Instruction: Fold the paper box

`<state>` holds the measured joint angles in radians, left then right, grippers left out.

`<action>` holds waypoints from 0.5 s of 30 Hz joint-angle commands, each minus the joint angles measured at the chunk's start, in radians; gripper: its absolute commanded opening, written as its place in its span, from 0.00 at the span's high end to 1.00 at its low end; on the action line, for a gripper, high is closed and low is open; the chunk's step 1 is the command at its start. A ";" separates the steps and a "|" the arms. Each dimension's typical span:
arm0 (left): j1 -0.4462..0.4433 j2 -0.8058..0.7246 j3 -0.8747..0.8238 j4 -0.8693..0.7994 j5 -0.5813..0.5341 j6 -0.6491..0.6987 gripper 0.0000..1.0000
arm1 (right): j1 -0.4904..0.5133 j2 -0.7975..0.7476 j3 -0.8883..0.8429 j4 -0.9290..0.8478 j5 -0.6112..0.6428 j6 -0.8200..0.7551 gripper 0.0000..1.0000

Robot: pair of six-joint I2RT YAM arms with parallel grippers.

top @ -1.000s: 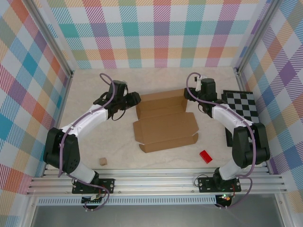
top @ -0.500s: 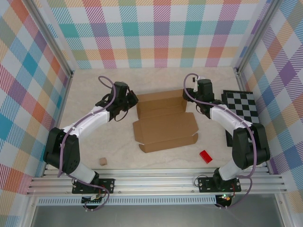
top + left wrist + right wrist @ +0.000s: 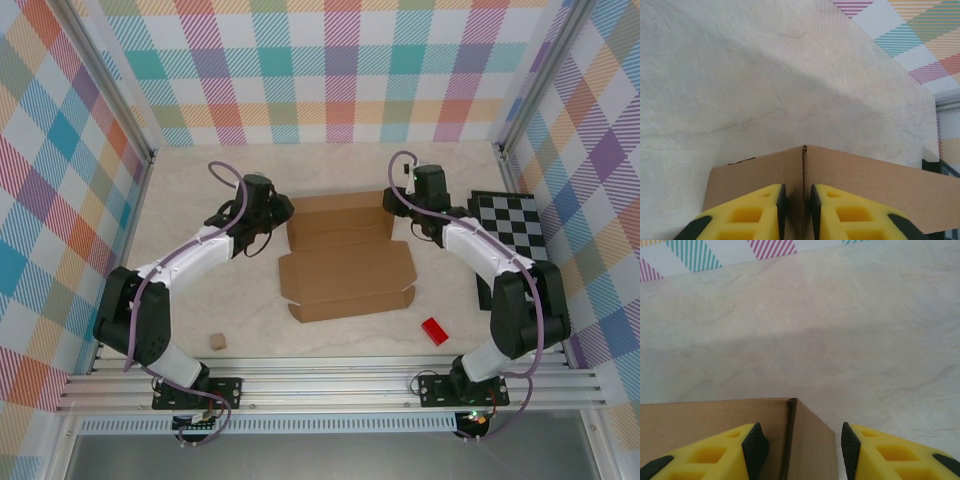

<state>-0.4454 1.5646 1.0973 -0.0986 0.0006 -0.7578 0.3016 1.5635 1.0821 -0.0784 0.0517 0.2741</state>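
The paper box (image 3: pixel 345 265) is a brown cardboard sheet lying mid-table, its back section raised into a low wall. My left gripper (image 3: pixel 284 212) is at the box's back left corner. In the left wrist view the gripper (image 3: pixel 797 200) is open by a narrow gap, straddling a fold line of the box (image 3: pixel 865 175). My right gripper (image 3: pixel 392 203) is at the back right corner. In the right wrist view it (image 3: pixel 800 439) is open wide around the corner of the box (image 3: pixel 715 415), its pads apart from the cardboard.
A small red block (image 3: pixel 434 331) lies near the front right, and a tiny tan cube (image 3: pixel 217 341) near the front left. A black and white checkerboard (image 3: pixel 510 222) lies at the right edge. Plaid walls close in the table on three sides.
The box has slid slightly to the left. Both grippers have edged closer onto its back corners.
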 commanded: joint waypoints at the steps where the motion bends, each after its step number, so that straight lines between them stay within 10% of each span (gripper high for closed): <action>1: -0.007 0.043 0.015 -0.091 0.080 0.036 0.61 | 0.035 0.041 -0.003 -0.216 -0.133 0.046 0.52; 15: 0.016 0.011 -0.079 -0.087 0.159 0.049 0.15 | 0.030 0.063 0.012 -0.248 -0.179 0.164 0.43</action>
<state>-0.4267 1.5497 1.0504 -0.1265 0.0834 -0.7254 0.3016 1.5742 1.1149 -0.1753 -0.0212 0.4118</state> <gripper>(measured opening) 0.844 0.563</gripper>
